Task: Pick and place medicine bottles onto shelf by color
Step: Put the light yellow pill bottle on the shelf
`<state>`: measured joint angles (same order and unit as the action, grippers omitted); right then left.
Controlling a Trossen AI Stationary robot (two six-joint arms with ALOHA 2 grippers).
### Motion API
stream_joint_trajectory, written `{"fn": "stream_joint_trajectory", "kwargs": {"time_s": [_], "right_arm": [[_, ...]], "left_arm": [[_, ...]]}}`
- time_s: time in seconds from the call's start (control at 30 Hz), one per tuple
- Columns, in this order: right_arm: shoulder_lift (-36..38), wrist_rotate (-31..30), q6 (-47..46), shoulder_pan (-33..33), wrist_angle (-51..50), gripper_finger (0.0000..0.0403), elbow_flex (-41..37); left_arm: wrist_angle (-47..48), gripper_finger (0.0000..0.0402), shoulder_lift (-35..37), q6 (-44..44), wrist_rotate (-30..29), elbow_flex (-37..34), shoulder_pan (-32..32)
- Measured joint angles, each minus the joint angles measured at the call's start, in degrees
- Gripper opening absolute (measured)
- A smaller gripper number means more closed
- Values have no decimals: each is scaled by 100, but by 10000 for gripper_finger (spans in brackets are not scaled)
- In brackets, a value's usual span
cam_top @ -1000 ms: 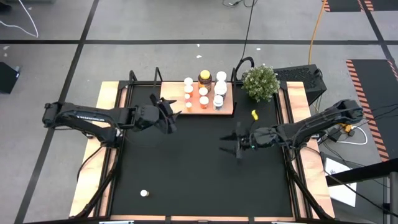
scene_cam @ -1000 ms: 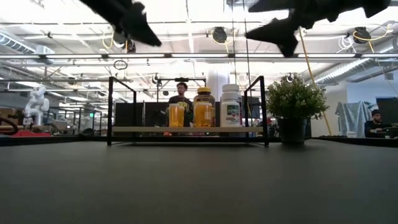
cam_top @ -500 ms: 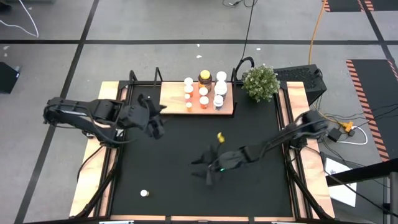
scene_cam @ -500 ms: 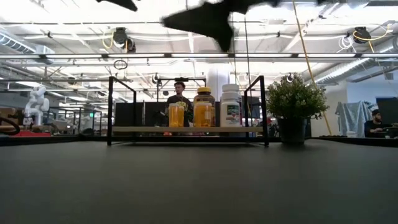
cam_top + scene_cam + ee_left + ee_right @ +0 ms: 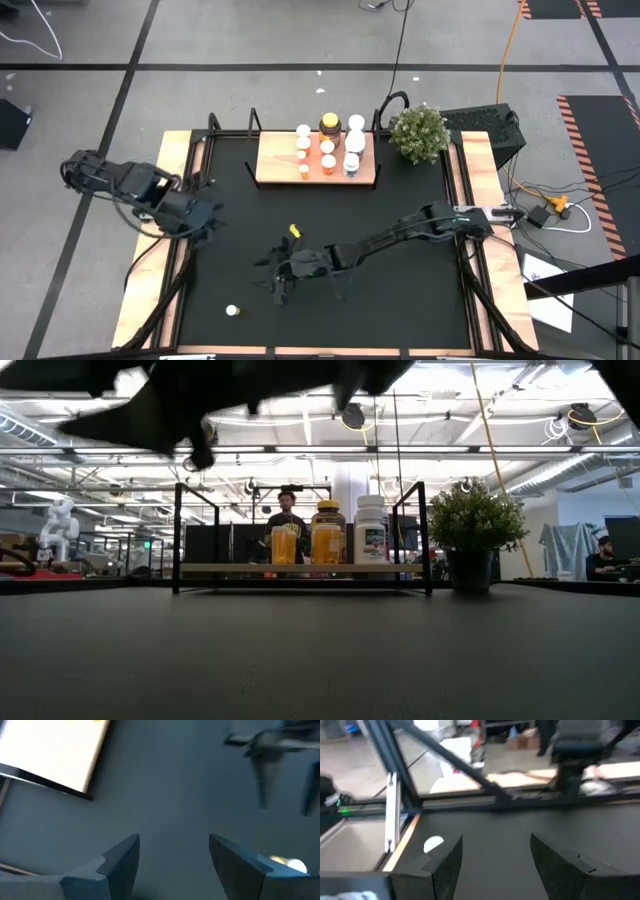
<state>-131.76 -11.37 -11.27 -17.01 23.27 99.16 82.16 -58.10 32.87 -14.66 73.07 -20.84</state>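
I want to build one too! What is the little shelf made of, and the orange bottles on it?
The shelf looks like pale, matte wood on top, with thin black posts that seem to be metal. The orange bottles look like see-through amber plastic, since light glows through them, though they could be glass; their white caps look like plastic.

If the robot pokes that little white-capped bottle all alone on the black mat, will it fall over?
The lone white-capped bottle looks small and round, so it is probably light and would likely slide or tip easily. If it tips, its round body might roll across the smooth black mat.
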Motion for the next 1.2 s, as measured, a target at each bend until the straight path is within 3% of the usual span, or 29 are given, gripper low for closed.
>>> {"fn": "stream_joint_trajectory", "kwargs": {"time_s": [0.23, 0.43, 0.67, 0.83, 1.0, 1.2], "right_arm": [[-856, 858, -84, 71, -119, 229, 695], [-918, 1200, -52, 192, -247, 229, 772], [-918, 2450, 250, 382, -633, 229, 773], [-812, 3092, 5, 375, -1108, 229, 771], [-398, 3118, 757, 274, -1943, 229, 771], [-61, 3078, 1361, 199, -2369, 229, 691]], "left_arm": [[-317, 241, 772, 1010, -57, -724, -989], [-918, 241, 745, 1963, -18, -1219, -1637], [-2383, 241, -252, 3424, 80, -1730, -2419], [-2963, 241, -1370, 4592, 870, -1541, -2762], [-3040, 241, -2241, 5363, 1319, -1110, -3029], [-3584, 241, -2759, 5278, 1251, -1038, -3130]]}}
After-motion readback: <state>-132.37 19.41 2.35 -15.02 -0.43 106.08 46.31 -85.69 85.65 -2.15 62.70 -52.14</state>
